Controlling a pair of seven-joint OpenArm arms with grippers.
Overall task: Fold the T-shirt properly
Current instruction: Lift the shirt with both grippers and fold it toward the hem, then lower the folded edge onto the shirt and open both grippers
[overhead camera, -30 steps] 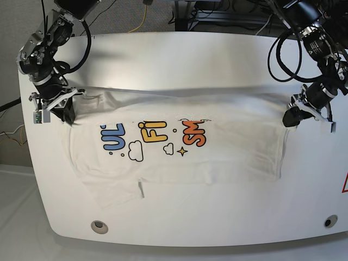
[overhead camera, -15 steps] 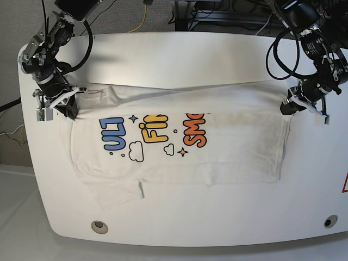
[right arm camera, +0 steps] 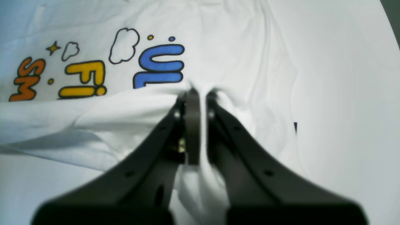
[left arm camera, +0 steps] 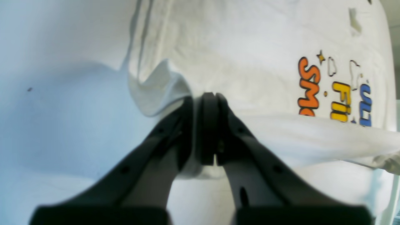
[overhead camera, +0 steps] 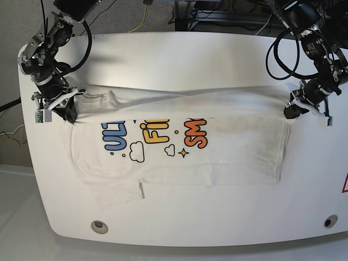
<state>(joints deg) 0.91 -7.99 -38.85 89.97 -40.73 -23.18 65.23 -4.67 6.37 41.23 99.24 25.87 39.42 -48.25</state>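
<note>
The white T-shirt point(overhead camera: 179, 147) lies across the table with its far edge folded forward over the top of the blue, yellow and orange lettering. My left gripper point(overhead camera: 289, 112) is shut on the shirt's far right corner; in the left wrist view point(left arm camera: 204, 97) cloth is pinched between the jaws, and the print point(left arm camera: 309, 90) shows to the right. My right gripper point(overhead camera: 68, 112) is shut on the far left corner; in the right wrist view point(right arm camera: 198, 93) cloth bunches between the jaws, next to the blue letters point(right arm camera: 159, 67).
The white table point(overhead camera: 179, 60) has a rounded front edge with two round holes point(overhead camera: 99, 226) point(overhead camera: 330, 221). Black cables point(overhead camera: 280, 54) hang from the arm at the far right. Grey floor and cables lie beyond the far edge.
Both grippers, holding the shirt's far edge, drew back and then came forward a little. The fold now covers the tops of the letters again.
</note>
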